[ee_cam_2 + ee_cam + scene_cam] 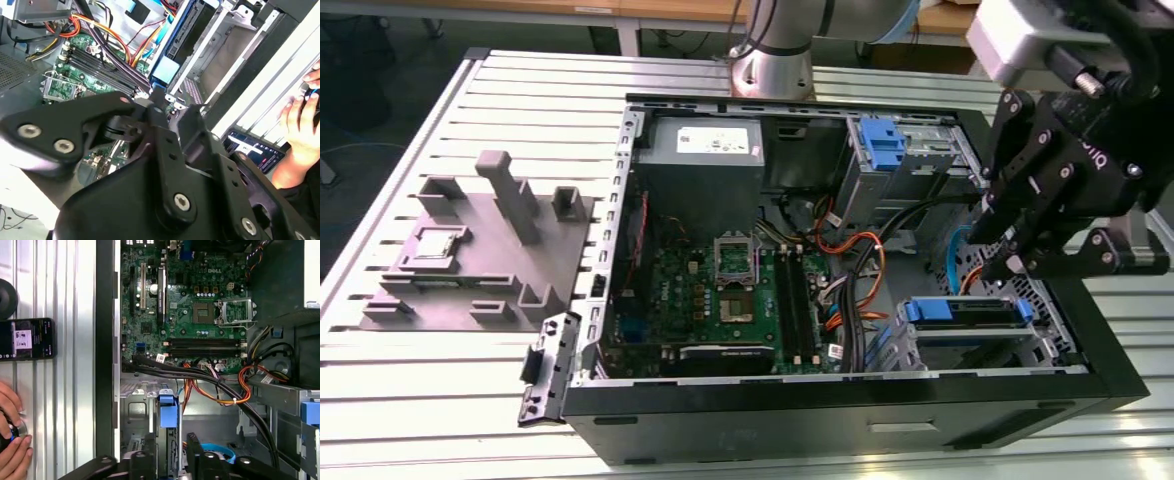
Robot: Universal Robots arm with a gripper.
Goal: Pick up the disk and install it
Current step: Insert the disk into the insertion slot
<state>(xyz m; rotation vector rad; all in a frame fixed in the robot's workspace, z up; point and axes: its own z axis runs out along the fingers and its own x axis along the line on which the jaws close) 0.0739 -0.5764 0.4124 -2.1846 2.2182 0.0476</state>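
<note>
The gripper (1021,268) hangs over the open computer case (854,420), its fingers apart and holding nothing. The disk (967,312), in its blue frame, sits in the drive cage just under the gripper. I judge this is either the grasp or the release, I cannot tell which. A grasp would need one finger on each side of the frame

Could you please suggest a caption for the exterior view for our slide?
Gripper hovers over the open computer case near a blue drive carrier, on a slotted metal table.
</note>
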